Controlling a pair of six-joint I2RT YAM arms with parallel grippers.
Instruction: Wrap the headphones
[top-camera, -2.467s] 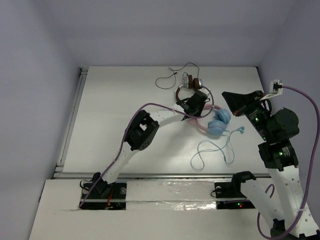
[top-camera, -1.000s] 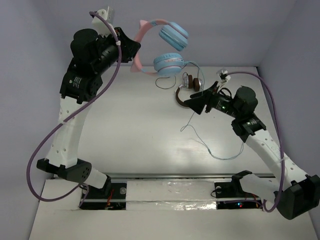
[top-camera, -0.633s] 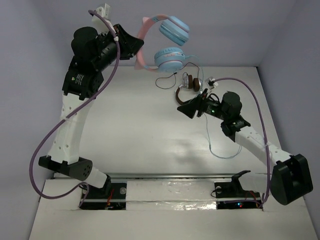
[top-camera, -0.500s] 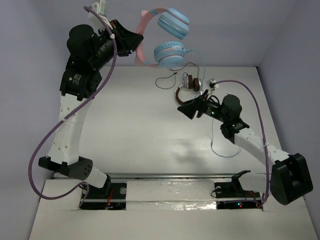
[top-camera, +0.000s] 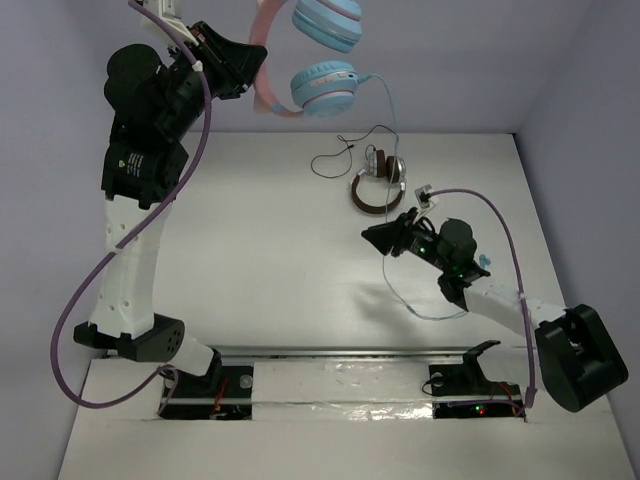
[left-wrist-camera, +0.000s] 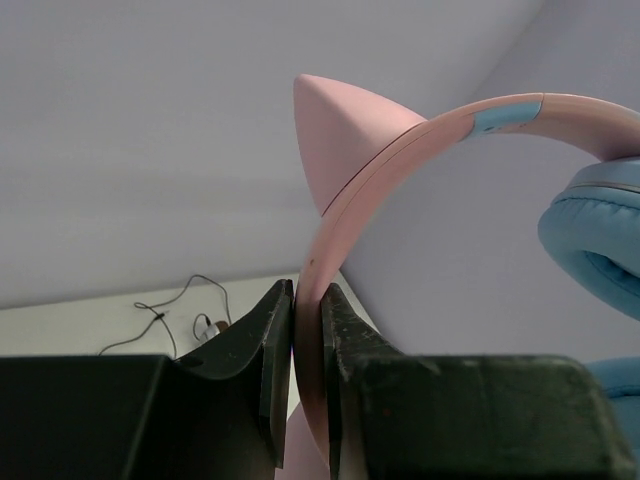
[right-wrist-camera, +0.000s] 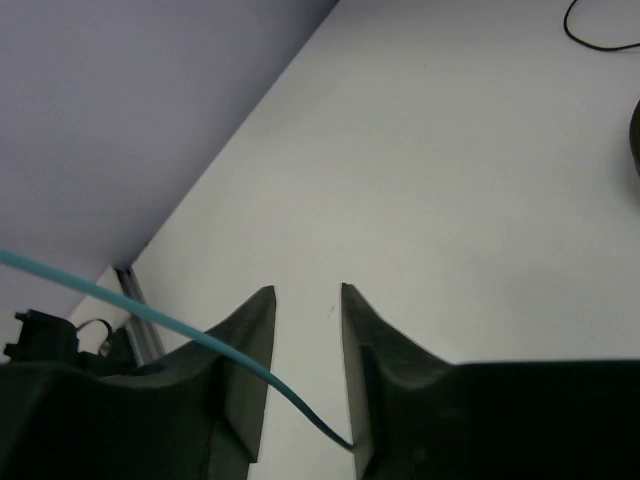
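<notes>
The headphones (top-camera: 322, 88), with a pink cat-ear headband and light blue ear cups, hang high in the air at the back. My left gripper (top-camera: 245, 72) is shut on the headband (left-wrist-camera: 400, 140), and its jaws (left-wrist-camera: 307, 290) press it from both sides. The thin light blue cable (top-camera: 394, 120) drops from the lower cup through my right gripper (top-camera: 375, 238) to a loop on the table (top-camera: 432, 315). In the right wrist view the cable (right-wrist-camera: 150, 310) crosses the gap between the parted jaws (right-wrist-camera: 303, 292) and touches the right finger's inner face.
Brown-and-silver headphones (top-camera: 378, 190) lie on the white table (top-camera: 250, 250) at the back, just behind my right gripper, with a black cable (top-camera: 335, 160) trailing left. Grey walls close the table at the back and both sides. A rail runs along the left edge (right-wrist-camera: 135, 300).
My left arm has raised the headphones higher and further left. My right gripper has moved nearer and lower over the table, with the cable still between its jaws.
</notes>
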